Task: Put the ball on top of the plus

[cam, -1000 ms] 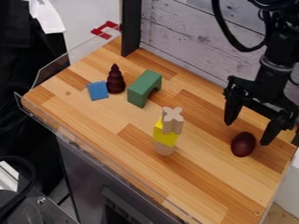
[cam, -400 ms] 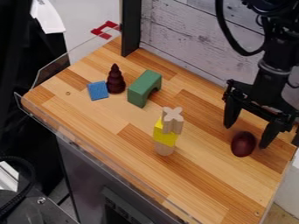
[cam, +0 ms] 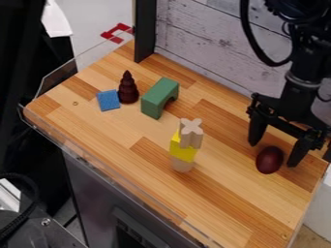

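Note:
On the right of the wooden table, the black gripper (cam: pixel 274 154) hangs with its two fingers spread wide. The dark red ball (cam: pixel 269 160), somewhat egg-shaped, rests on the wood between and slightly in front of the fingertips, and nothing grips it. A light wooden plus (cam: pixel 190 133) tops a small stack near the middle of the table. Under the plus is a yellow block (cam: pixel 183 149), and below that a round wooden piece (cam: pixel 182 165).
A green arch block (cam: pixel 159 98), a dark red tiered cone (cam: pixel 128 88) and a blue block (cam: pixel 109 100) stand at the back left of the wooden table (cam: pixel 229 203). A black post (cam: pixel 144 29) rises at the rear edge, beside a grey plank wall.
The gripper has shifted only a little, ending slightly lower than at the middle frame, still open around the ball. The ball and the stack have stayed where they were.

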Tool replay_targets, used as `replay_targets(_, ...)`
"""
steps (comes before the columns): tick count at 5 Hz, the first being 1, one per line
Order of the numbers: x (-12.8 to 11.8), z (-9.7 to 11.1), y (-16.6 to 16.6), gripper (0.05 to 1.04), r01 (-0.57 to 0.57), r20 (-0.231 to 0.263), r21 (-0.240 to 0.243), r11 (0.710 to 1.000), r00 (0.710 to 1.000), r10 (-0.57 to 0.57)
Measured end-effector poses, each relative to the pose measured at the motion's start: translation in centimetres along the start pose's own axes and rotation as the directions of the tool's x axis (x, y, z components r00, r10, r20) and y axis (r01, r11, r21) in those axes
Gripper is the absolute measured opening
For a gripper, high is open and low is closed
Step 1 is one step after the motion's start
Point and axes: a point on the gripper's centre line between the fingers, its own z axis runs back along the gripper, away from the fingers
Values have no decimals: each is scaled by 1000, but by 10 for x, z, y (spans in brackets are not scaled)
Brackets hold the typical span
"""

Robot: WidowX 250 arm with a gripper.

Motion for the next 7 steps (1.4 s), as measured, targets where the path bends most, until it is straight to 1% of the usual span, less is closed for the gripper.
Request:
replay_targets(1,-2,-6,0,1000,-3,-26,0,1000,1000,3)
replay_targets(2,-2,-7,1,1000,-6,-34,1,1000,999,6)
replay_targets(3,0,-8,-1,957,-12,-27,-2,1000,1000,12)
replay_targets(4,1,-8,4,679,-25,-25,-6,1000,999,25)
replay_targets(5,-1,-9,2,520,-26,-10,-19,999,1000,26)
replay_targets(6,-4,-7,1,520,-13,-9,-21,1000,1000,12)
replay_targets(7,-14,18,-1,520,23,-11,17,1000,1000,-23)
